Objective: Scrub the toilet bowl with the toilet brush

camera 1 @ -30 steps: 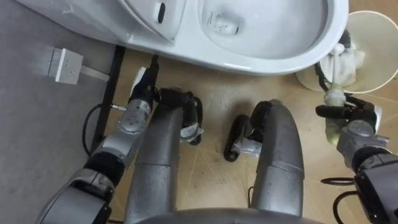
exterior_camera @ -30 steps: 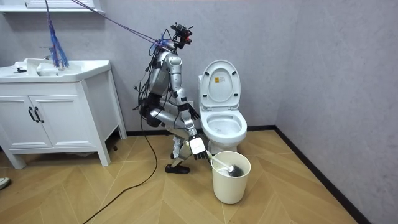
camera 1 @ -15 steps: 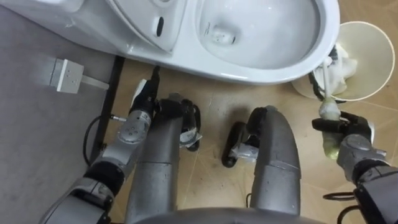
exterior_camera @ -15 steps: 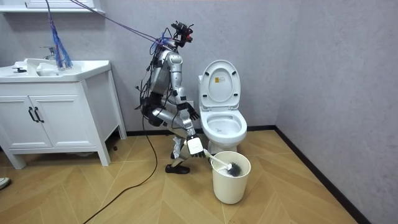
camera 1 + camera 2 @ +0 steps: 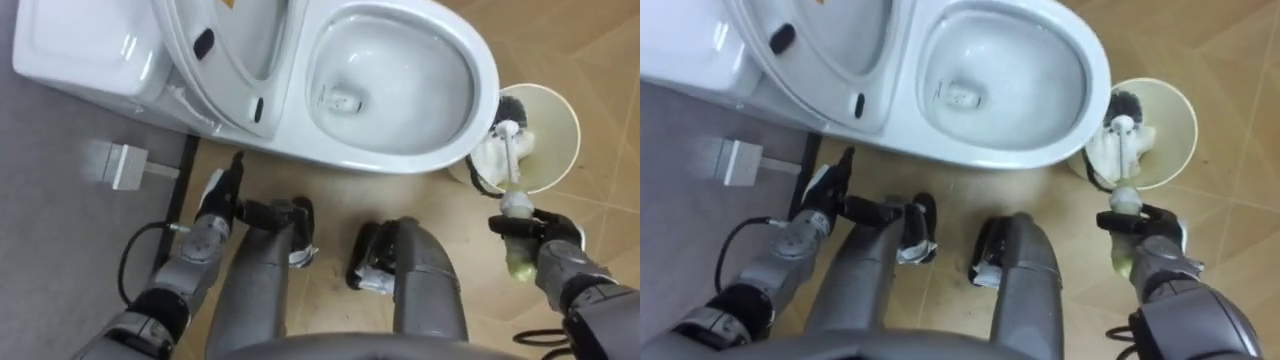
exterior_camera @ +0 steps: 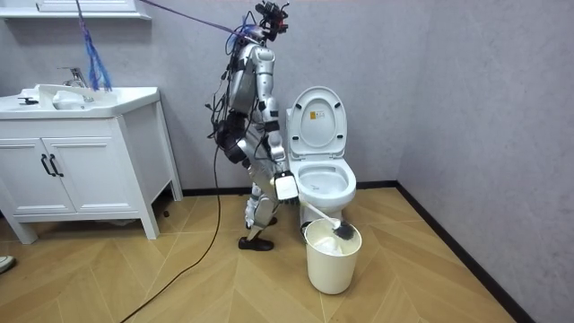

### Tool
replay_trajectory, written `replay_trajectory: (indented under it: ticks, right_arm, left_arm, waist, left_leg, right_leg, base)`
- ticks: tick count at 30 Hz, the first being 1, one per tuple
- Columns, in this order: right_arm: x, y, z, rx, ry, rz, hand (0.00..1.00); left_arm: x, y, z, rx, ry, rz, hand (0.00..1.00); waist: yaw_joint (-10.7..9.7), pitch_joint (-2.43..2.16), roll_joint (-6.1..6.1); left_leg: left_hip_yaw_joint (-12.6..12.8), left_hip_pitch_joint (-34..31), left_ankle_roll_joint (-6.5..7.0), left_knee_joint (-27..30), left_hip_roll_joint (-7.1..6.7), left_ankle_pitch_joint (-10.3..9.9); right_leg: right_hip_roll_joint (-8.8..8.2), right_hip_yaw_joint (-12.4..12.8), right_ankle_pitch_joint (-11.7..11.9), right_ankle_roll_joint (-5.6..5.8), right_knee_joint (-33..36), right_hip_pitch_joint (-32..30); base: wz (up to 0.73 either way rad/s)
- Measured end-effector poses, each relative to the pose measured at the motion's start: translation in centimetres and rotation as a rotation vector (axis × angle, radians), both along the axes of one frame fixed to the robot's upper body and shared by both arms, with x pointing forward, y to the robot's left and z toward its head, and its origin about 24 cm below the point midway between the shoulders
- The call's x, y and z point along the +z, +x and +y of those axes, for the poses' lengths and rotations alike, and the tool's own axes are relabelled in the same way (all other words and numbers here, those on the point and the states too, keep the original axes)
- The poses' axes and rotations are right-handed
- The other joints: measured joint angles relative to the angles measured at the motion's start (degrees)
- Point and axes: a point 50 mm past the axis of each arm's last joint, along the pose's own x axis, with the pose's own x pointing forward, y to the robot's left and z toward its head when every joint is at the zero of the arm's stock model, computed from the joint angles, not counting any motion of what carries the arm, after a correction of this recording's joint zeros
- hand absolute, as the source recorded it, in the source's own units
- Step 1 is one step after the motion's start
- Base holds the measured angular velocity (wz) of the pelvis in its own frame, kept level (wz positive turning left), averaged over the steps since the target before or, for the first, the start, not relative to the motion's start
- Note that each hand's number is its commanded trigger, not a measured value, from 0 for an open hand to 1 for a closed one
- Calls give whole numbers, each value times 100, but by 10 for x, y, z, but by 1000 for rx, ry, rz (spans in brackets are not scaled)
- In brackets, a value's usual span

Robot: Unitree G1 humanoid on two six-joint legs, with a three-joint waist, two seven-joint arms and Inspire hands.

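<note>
Grey textured walls (image 6: pixel 484 108) on two sides, meeting in corner. Dark skirting (image 6: pixel 448 240) along wall foot. Light wood floor (image 6: pixel 224 287), herringbone pattern. White vanity cabinet (image 6: pixel 81 179) at room view's left: two doors, dark handles, basin top, metal faucet (image 6: pixel 75 77). Small white box (image 5: pixel 124 165) low on grey wall.

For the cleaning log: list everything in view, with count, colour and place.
toilet: one, white, lid up, in front of the robot.
bucket: one, cream, on the wooden floor at the robot's right of the bowl.
toilet brush: one, white handle, dark head at the bucket's mouth.
wall box: one, white, left of the toilet base.
vanity cabinet: one, white, at the room view's left.
left hand: open, low beside the toilet base.
right hand: shut on the brush handle, near the bucket.
</note>
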Motion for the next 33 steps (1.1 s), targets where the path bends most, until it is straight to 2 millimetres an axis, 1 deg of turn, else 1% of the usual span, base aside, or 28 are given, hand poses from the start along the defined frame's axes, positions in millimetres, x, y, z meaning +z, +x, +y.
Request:
replay_trajectory:
  ticks: [2, 3, 4, 6, 9, 11, 14, 15, 17, 19, 20, 21, 22, 24, 27, 28, 29, 30, 31, 32, 33]
  right_arm:
    - [-4, -9, -1, -49, 21, 17, 100]
    - [-5, -12, -2, -62, 24, 18, 100]
    - [-6, -15, -3, -83, 23, 23, 100]
    - [-5, -16, -4, -113, 23, 12, 100]
    - [-4, -16, -6, -157, -5, 1, 100]
    - [-1, -10, -6, -151, -37, -14, 100]
    - [3, -4, -3, -108, -78, -38, 100]
    - [4, -1, -1, -79, -103, -47, 100]
    - [8, 4, 4, -23, -155, -66, 100]
    - [14, 13, 11, 71, -238, -95, 100]
    - [18, 20, 15, 137, -282, -114, 100]
    - [20, 23, 17, 167, -300, -123, 100]
    - [22, 28, 21, 222, -331, -136, 100]
    - [25, 34, 28, 313, -387, -142, 100]
    - [26, 39, 39, 490, -480, -130, 100]
    - [26, 40, 43, 555, -515, -124, 100]
    - [25, 40, 45, 583, -528, -119, 100]
    - [23, 39, 48, 634, -542, -106, 100]
    - [23, 40, 51, 679, -549, -100, 100]
    - [22, 40, 53, 691, -548, -104, 100]
    - [22, 40, 54, 712, -552, -105, 100]
  left_arm:
    - [-4, -8, 8, 11, 21, 25, 0]
    - [-5, -10, 10, 14, 26, 30, 0]
    - [-5, -12, 14, 20, 37, 34, 0]
    - [-7, -16, 21, 45, 50, 43, 0]
    - [-8, -20, 33, 96, 69, 53, 0]
    - [-8, -21, 38, 119, 80, 52, 0]
    - [-9, -26, 45, 132, 107, 61, 0]
    - [-10, -31, 47, 146, 116, 69, 0]
    - [-11, -35, 51, 156, 128, 77, 0]
    - [-13, -39, 53, 173, 138, 84, 0]
    - [-15, -44, 55, 181, 142, 98, 0]
    - [-15, -45, 55, 184, 142, 100, 0]
    - [-15, -45, 56, 186, 142, 101, 0]
    - [-15, -45, 55, 187, 140, 99, 0]
    - [-14, -43, 56, 190, 142, 98, 0]
    - [-14, -42, 56, 193, 143, 99, 0]
    - [-14, -40, 56, 191, 146, 96, 0]
    - [-14, -39, 56, 187, 152, 98, 0]
    - [-13, -37, 57, 187, 155, 95, 0]
    - [-13, -36, 57, 186, 157, 95, 0]
    - [-13, -37, 58, 186, 158, 98, 0]
  waist:
    - [-3, -11, 5]
    - [-7, -19, 8]
    - [-2, -54, 7]
    - [2, -83, 9]
    - [5, -84, 4]
    - [12, -95, -9]
    - [23, -109, -42]
    - [20, -142, -59]
    - [17, -169, -99]
    - [23, -201, -160]
    - [24, -202, -163]
    - [18, -202, -162]
    - [37, -200, -160]
    - [109, -198, -160]
    - [189, -191, -159]
    - [267, -178, -165]
    - [292, -171, -169]
    - [328, -154, -180]
    - [366, -112, -194]
    - [384, -94, -200]
    - [389, -86, -195]
  left_leg:
    - [-61, 317, -2, -241, -43, 18]
    - [-72, 390, 2, -297, -59, 25]
    - [-76, 521, 6, -400, -77, 31]
    - [-74, 647, 12, -480, -88, 32]
    - [-70, 761, 19, -546, -80, 29]
    - [-53, 821, 22, -587, -77, 30]
    - [-26, 978, 40, -756, -69, 91]
    - [-17, 1052, 37, -871, -65, 146]
    - [-18, 1186, 33, -1112, -63, 263]
    - [-1, 1308, 31, -1385, -63, 408]
    - [-1, 1330, 31, -1420, -55, 428]
    - [-1, 1338, 32, -1430, -45, 435]
    - [5, 1356, 32, -1449, -4, 443]
    - [4, 1361, 32, -1474, 19, 457]
    - [-15, 1366, 37, -1573, 22, 518]
    - [-11, 1365, 38, -1604, 19, 531]
    - [-11, 1366, 39, -1615, 17, 533]
    - [-13, 1367, 41, -1650, 12, 549]
    - [-17, 1366, 36, -1675, 10, 560]
    - [-18, 1363, 32, -1690, 10, 566]
    - [-30, 1349, 29, -1713, 10, 576]
  right_leg:
    - [26, -66, 45, 55, -294, 353]
    - [29, -71, 55, 75, -359, 435]
    - [35, -74, 74, 106, -474, 563]
    - [44, -77, 99, 140, -590, 699]
    - [75, -76, 135, 171, -702, 838]
    - [85, -61, 148, 180, -743, 884]
    - [107, -56, 224, 180, -904, 1017]
    - [133, -51, 274, 182, -1032, 1081]
    - [177, -58, 399, 178, -1273, 1208]
    - [216, -60, 550, 176, -1529, 1305]
    - [237, -55, 594, 178, -1585, 1328]
    - [252, -55, 611, 180, -1618, 1343]
    - [305, -56, 675, 172, -1716, 1386]
    - [346, -52, 717, 177, -1800, 1413]
    - [388, -46, 791, 194, -1945, 1434]
    - [379, -58, 808, 191, -1964, 1428]
    - [376, -62, 809, 190, -1969, 1427]
    - [374, -72, 813, 191, -1992, 1429]
    - [376, -83, 823, 184, -2018, 1429]
    - [376, -93, 829, 178, -2034, 1428]
    - [373, -135, 838, 171, -2071, 1431]
  base:
    - [12]
    - [8]
    - [3]
    - [0]
    - [-1]
    - [-2]
    - [-4]
    - [-7]
    - [-4]
    - [-3]
    - [-5]
    - [-9]
    - [-8]
    - [-7]
    - [0]
    - [0]
    - [0]
    - [5]
    - [4]
    - [3]
    - [6]
